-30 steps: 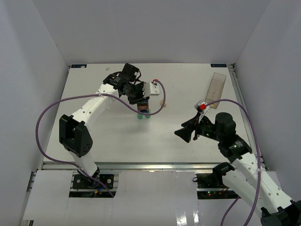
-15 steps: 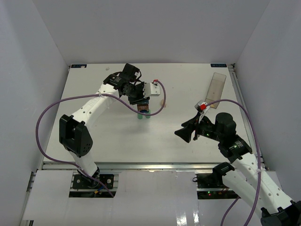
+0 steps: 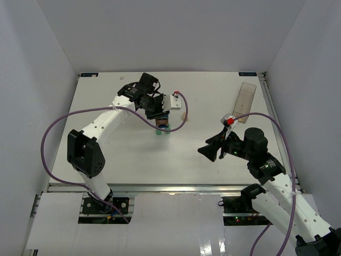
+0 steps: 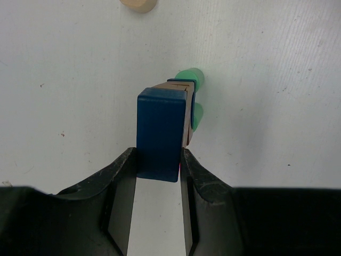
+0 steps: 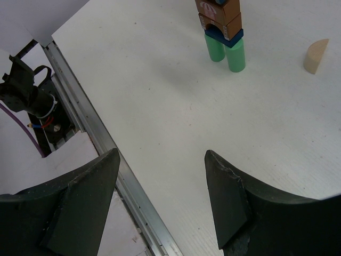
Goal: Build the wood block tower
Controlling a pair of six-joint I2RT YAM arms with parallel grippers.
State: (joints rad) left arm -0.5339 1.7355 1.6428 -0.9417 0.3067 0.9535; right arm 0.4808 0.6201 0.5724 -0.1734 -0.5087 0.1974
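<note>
**Blue block held over the tower**

From above, my left pincer (image 3: 161, 114) hangs right over the wood block tower (image 3: 163, 128), which stands left of centre on the white table (image 3: 133, 154). My right pincer (image 3: 205, 151) is well apart, to the right. A clear rectangular plastic box (image 3: 246, 96) lies flat near the far right corner; what it holds I cannot tell.

Left wrist: my fingers (image 4: 123, 184) are clamped on a dark blue rectangular wooden block (image 4: 159, 133) directly above the stack. Two green wooden cylinders (image 4: 189, 76) peek out below. Whether block and stack touch, I cannot tell.

Right wrist: my jaws stand wide apart, holding nothing. The tower rises from the cylinders through a flat blue piece (image 5: 226, 37) and a brown wooden arch (image 5: 224, 22) to a brown wooden brick (image 5: 218, 6). A tan half-round wooden piece (image 5: 315, 56) lies near it.
</note>
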